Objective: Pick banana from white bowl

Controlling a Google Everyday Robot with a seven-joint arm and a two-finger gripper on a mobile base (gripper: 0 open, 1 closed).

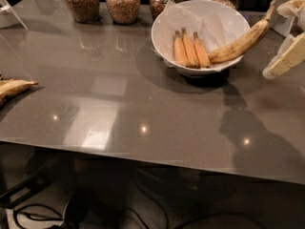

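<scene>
The banana (240,44) is long, curved and yellow with brown speckles. It leans in the right side of the white bowl (164,20), and its dark stem sticks up past the rim at the upper right. Three short orange bananas (189,49) lie in the bowl on white paper. My gripper (291,32) is at the right edge of the view, beside the bowl. Its cream fingers stand apart, the upper one (295,6) right by the banana's stem and the lower one (288,58) below the fruit. The jaws are open and hold nothing.
Several glass jars of brown grains (123,3) stand in a row behind the bowl. A browned banana bunch (12,87) lies at the table's left edge. The grey table's front edge (143,159) runs across the lower part, with cables on the floor below.
</scene>
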